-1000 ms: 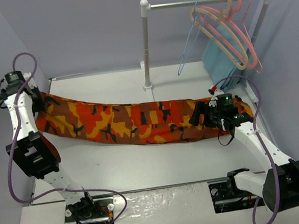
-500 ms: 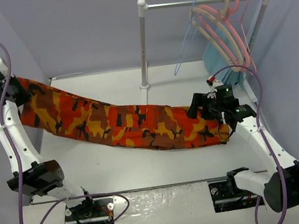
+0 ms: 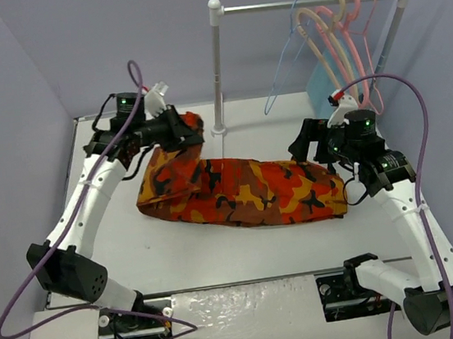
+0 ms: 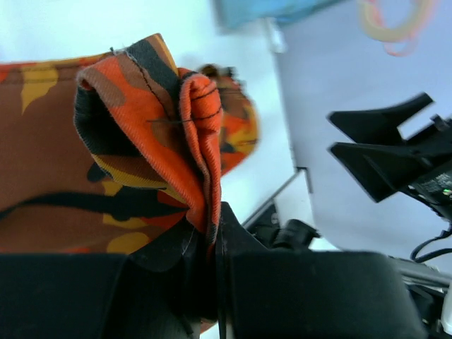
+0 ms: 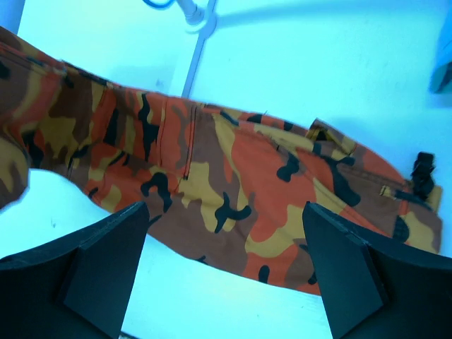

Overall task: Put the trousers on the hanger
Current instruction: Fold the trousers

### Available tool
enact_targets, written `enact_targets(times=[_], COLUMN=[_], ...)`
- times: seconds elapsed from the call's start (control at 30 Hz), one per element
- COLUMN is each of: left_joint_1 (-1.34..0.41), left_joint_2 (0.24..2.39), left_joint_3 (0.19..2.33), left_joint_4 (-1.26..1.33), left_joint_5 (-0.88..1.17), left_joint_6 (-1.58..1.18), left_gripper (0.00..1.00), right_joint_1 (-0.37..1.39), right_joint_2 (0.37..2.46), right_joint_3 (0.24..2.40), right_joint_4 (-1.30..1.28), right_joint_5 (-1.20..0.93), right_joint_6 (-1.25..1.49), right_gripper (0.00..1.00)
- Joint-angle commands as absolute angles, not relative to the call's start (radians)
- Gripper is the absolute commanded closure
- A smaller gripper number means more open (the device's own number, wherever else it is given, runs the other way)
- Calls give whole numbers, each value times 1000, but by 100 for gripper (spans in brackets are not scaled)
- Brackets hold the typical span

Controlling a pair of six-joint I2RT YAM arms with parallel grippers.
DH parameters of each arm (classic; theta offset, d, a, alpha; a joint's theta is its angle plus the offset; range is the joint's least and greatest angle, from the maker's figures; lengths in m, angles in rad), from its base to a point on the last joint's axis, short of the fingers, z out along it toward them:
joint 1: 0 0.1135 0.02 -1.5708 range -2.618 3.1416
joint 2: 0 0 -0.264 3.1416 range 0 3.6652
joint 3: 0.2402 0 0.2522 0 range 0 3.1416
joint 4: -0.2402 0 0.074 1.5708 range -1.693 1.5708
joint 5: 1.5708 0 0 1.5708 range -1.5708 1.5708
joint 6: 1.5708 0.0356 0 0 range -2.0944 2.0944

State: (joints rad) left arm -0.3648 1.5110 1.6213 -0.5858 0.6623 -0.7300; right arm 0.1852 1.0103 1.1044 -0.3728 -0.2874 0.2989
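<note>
Left wrist: trousers (image 4: 141,127) inside left gripper (image 4: 215,240)

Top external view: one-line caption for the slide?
Left gripper shut on one raised end of the camouflage trousers, right gripper open over the other end, light-blue hanger hanging on the rail.

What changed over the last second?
The left gripper, shut on the orange camouflage-print fabric trousers, swung their end from the far left toward the rack post, folding them over. The open right gripper drew back from their right end. The light-blue wire hanger stayed on the rail.
</note>
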Motion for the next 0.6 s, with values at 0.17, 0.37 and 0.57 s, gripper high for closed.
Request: enact_targets(times=[0.17,0.37,0.57], left_joint_1=[-701,-790,-829], left_joint_2=[1696,1825,1888], left_joint_3=[1754,1812,1837], left_joint_4=[-152,-92,-27], left_joint_5=[666,628,572], left_joint_6=[-967,-999,-1040], left_gripper=[100,100,100], right_joint_1=[187,187,187], right_joint_2=[950,931,920], right_joint_3=[1340,1387,1355], right_joint_4=[-396,-395,-399], right_joint_5=[-117,-96,-91], right_joint_6=[270,257,272], right_gripper=[10,9,9])
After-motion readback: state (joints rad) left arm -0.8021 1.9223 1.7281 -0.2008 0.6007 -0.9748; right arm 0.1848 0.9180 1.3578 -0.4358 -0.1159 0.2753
